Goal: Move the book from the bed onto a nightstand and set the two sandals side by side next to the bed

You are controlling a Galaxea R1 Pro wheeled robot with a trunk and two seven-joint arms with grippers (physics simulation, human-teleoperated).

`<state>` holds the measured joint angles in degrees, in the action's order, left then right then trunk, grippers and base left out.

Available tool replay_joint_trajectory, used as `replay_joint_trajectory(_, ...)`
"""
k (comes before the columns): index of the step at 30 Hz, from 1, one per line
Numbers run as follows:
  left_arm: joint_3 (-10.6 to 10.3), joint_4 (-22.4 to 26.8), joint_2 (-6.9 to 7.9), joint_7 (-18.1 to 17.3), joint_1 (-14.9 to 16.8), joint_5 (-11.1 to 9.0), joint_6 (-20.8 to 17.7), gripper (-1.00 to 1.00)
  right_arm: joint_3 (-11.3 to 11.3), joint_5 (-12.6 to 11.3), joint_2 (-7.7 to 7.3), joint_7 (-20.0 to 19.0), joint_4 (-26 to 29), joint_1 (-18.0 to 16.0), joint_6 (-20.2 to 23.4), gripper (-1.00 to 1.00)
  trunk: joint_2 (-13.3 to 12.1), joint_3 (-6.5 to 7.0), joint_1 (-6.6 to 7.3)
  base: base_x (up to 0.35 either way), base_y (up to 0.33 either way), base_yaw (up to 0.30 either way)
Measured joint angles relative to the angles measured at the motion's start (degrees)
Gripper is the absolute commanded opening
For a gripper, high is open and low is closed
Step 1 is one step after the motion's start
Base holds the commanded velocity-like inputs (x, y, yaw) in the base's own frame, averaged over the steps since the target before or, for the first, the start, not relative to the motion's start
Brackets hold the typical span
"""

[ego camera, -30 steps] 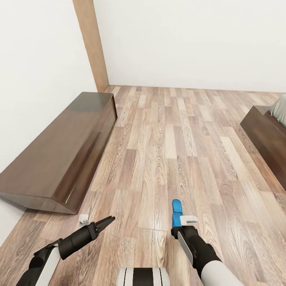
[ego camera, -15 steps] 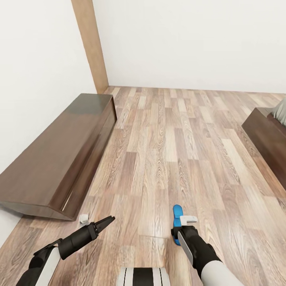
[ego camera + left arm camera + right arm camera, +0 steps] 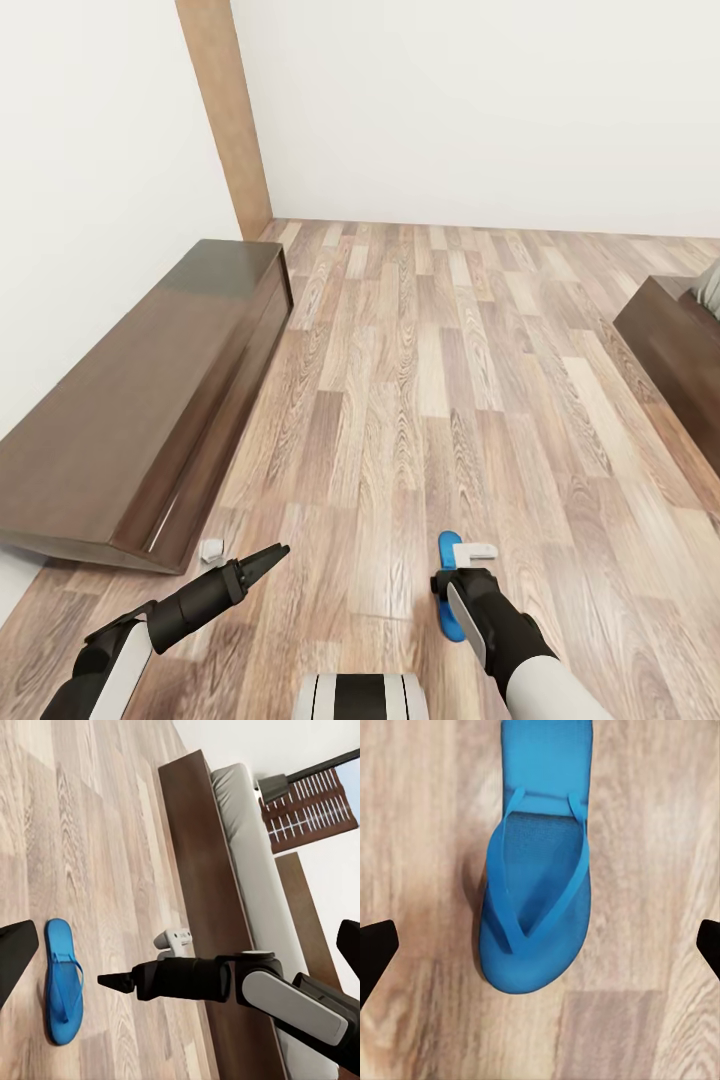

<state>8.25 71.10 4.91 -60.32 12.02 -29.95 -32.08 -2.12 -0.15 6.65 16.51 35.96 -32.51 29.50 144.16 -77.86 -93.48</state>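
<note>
- Blue sandal flat on the plank floor, directly under right gripper, fingers spread wide, nothing held.
- Left gripper spread wide, empty, beside a long dark cabinet.
- Bed well apart from sandal.

Matt wood-plank floor with visible grain. A long low cabinet in glossy dark wood. A smooth bright-blue sandal with a finely textured footbed. Pale cloth mattress on a dark wooden bed frame.
</note>
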Motion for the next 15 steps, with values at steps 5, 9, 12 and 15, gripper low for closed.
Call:
replay_joint_trajectory(5, 0.0, 0.0, 0.0, 0.0, 0.0, 0.0, 0.0, 1.0, 0.01, 0.0, 0.01, 0.0, 0.0, 0.0, 0.0, 1.0, 0.0, 0.0, 0.0, 0.008, 0.0, 0.0)
replay_joint_trajectory(9, 0.0, 0.0, 0.0, 0.0, 0.0, 0.0, -0.03, 1.0, 0.0, 0.0, -0.01, 0.01, 0.0, 0.0, -0.01, 1.0, 0.0, 0.0, 0.0, 0.0, 0.0, 0.0)
replay_joint_trajectory(12, 0.05, 0.0, 0.0, 0.0, 0.0, 0.0, -0.06, 1.0, 0.02, 0.0, -0.01, 0.01, 0.0, 0.0, 0.0, 1.0, 0.0, 0.0, 0.0, 0.0, 0.0, 0.0)
replay_joint_trajectory(15, 0.08, 0.0, 0.0, -0.05, 0.0, 0.01, -0.11, 1.0, 0.0, -0.01, 0.04, 0.0, 0.0, 0.0, 0.0, 1.0, 0.02, -0.44, -0.06, 0.0, 0.0, 0.0)
